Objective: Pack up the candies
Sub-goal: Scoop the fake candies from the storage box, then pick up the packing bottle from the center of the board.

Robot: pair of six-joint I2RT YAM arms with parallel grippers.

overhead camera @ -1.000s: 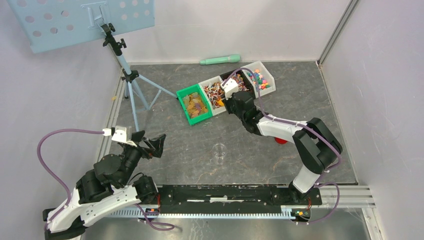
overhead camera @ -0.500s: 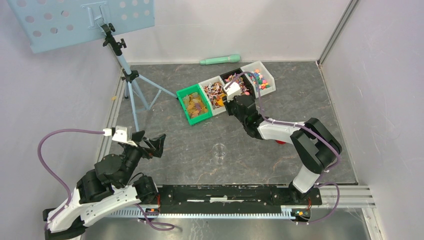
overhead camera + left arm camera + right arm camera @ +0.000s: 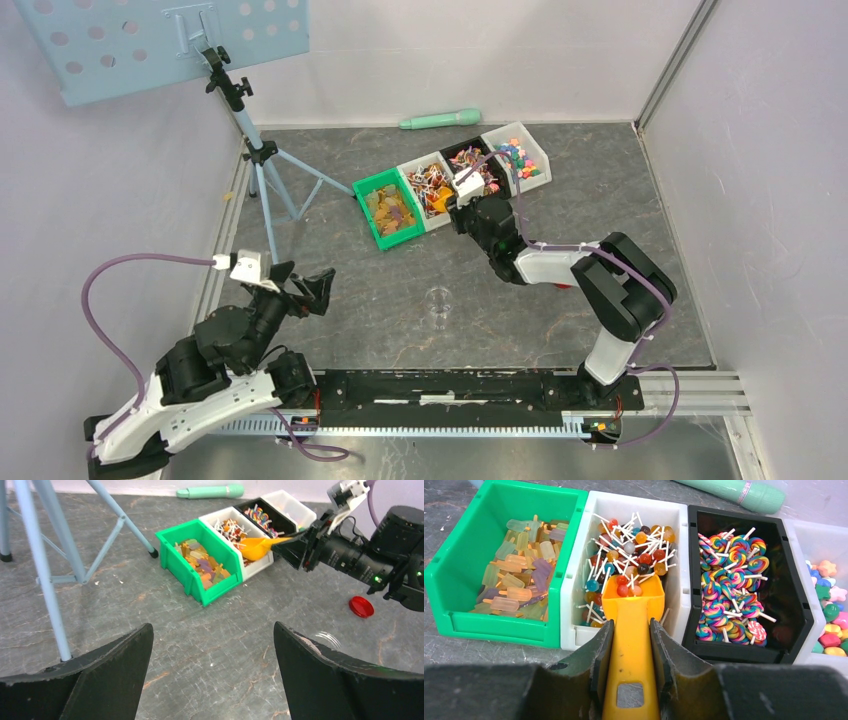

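Resting in scoop (image 3: 633, 625): candies (image 3: 624, 590), right-wrist view only.

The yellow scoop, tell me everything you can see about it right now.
The yellow scoop looks like glossy orange-yellow plastic: a flat handle with a square hole and an open-fronted bowl. The right end effector is shut on the handle, one finger each side. The bowl reaches over the front wall of the white bin, in among its ball lollipops, holding a few red and orange ones.
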